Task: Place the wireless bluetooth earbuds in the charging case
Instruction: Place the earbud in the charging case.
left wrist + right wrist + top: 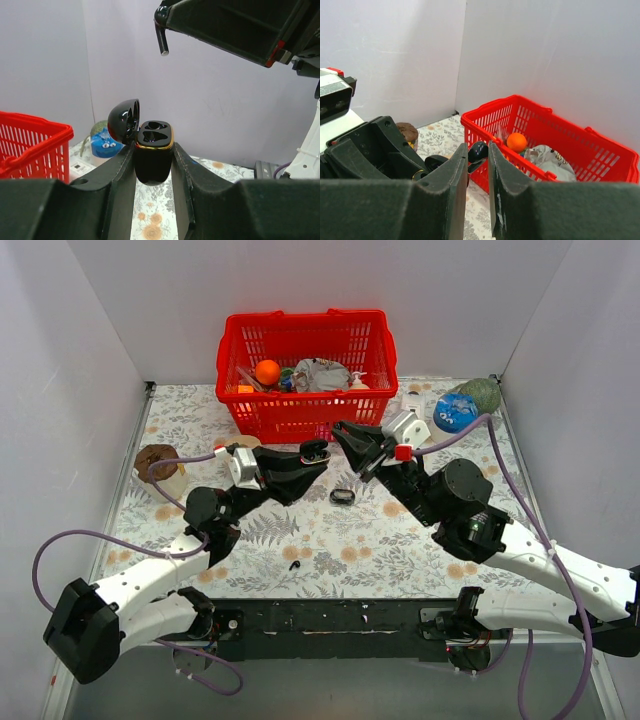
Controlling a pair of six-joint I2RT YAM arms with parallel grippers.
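Above the table point(400, 560), left pincer point(153, 150) clamps open charging case point(152, 167); right pincer point(477, 146) pinches an earbud point(162, 39)

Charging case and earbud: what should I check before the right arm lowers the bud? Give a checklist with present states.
1. Grip of the left gripper on the charging case: ok, clamped upright.
2. Open lid: ok, swung back.
3. Free sockets: ok, both look empty.
4. Hold of the right gripper on the earbud: ok, its stem pokes out at the tip.
5. Alignment of the earbud over a socket: cannot tell; it hangs above the case, depth unclear.
6. Whereabouts of the second earbud: ok, lying on the table near the arm bases.
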